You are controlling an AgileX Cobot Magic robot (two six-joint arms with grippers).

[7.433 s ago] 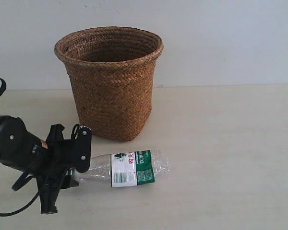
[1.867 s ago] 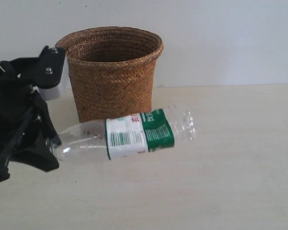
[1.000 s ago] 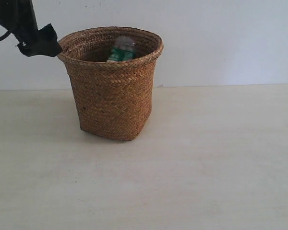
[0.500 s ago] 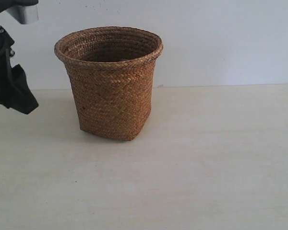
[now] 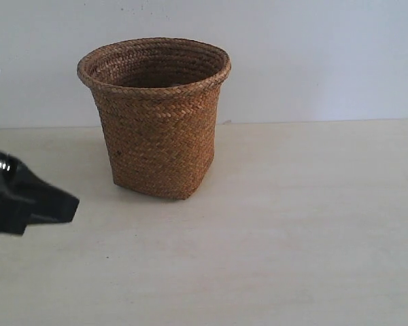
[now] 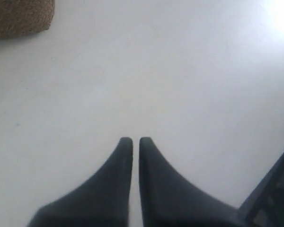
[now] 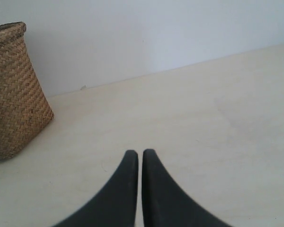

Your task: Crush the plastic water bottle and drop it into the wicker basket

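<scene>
1. We open on the tall brown woven wicker basket (image 5: 156, 122). It stands upright on the pale wooden tabletop (image 5: 292, 224), its flared round rim on top and its body tapering to a squarish base. A plain white wall (image 5: 313, 54) is behind it.
2. At the left edge of the exterior view we pick up the black left gripper (image 5: 58, 206). It sits high over the tabletop, left of the wicker basket and clear of it, with its tip pointing toward the middle of the scene.
3. In the left wrist view we see that gripper's two dark tapered fingers (image 6: 125, 156) lying side by side. Only a hairline slit runs between them, so the jaws are closed up and there is nothing in their grasp. Bare tabletop lies beyond the tips, and a corner of the wicker basket (image 6: 19, 16) shows well away from them.
4. In the right wrist view we get much the same picture. The black right gripper (image 7: 139, 152) has its fingers drawn together with a thin gap, and it is carrying nothing. It hangs over bare tabletop, and the wicker basket (image 7: 14, 90) stands well apart from its tips, in front of the wall.
5. We cannot find the plastic water bottle in any view. The exterior camera sees only the upper inner weave of the wicker basket, and the bottom is hidden. It may lie down in there, but we cannot tell.
</scene>
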